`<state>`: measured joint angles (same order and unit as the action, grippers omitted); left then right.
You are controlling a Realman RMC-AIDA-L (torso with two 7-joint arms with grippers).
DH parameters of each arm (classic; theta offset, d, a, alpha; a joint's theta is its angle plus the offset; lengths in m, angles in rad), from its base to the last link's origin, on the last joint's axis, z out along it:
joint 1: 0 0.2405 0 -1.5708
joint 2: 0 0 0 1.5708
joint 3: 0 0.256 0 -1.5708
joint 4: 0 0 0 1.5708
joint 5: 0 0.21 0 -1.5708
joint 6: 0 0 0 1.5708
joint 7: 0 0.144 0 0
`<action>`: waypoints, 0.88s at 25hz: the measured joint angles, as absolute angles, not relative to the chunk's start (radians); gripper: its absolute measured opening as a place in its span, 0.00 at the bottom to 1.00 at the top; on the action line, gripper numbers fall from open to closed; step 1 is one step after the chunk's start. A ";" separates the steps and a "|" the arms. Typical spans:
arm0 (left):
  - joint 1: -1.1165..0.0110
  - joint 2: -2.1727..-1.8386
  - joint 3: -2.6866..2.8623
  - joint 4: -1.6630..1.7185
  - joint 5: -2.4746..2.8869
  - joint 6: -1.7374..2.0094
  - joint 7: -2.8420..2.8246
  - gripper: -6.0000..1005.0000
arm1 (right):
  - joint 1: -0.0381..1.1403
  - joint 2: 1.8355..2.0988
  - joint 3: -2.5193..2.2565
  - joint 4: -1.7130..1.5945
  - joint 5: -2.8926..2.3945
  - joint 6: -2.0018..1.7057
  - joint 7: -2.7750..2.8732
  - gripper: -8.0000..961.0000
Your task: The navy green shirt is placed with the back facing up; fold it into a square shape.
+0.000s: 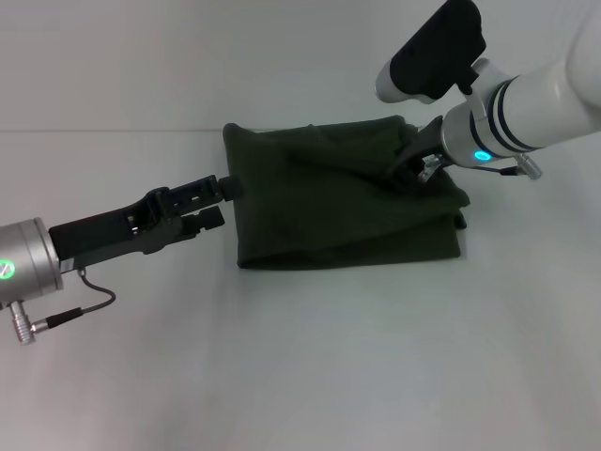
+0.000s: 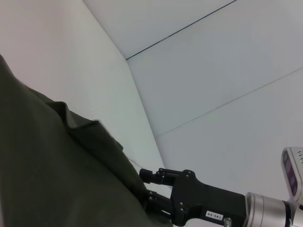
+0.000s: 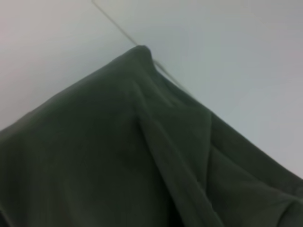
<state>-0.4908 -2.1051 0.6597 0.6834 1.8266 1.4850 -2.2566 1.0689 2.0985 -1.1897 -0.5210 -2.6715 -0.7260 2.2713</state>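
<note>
The navy green shirt [image 1: 329,202] lies folded into a rough rectangle at the table's middle, plain side up, with no lettering showing. My right gripper [image 1: 416,165] is on its far right part, closing on a raised fold of cloth. A ridge of cloth runs from there across the shirt in the right wrist view [image 3: 156,142]. My left gripper [image 1: 222,202] is open and empty at the shirt's left edge, with its upper fingertip [image 1: 231,186] touching the cloth. The left wrist view shows the shirt [image 2: 52,170] and, farther off, the right gripper [image 2: 150,188] at its edge.
The white table [image 1: 310,357] runs to a back edge against a pale wall [image 1: 188,56]. A loose cable [image 1: 80,305] hangs under my left wrist at the near left.
</note>
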 joint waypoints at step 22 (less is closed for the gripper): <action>-0.510 -2.111 0.659 0.683 1.827 1.457 -2.261 0.87 | 1.031 2.091 -1.188 -0.589 -2.699 -0.741 2.402 0.03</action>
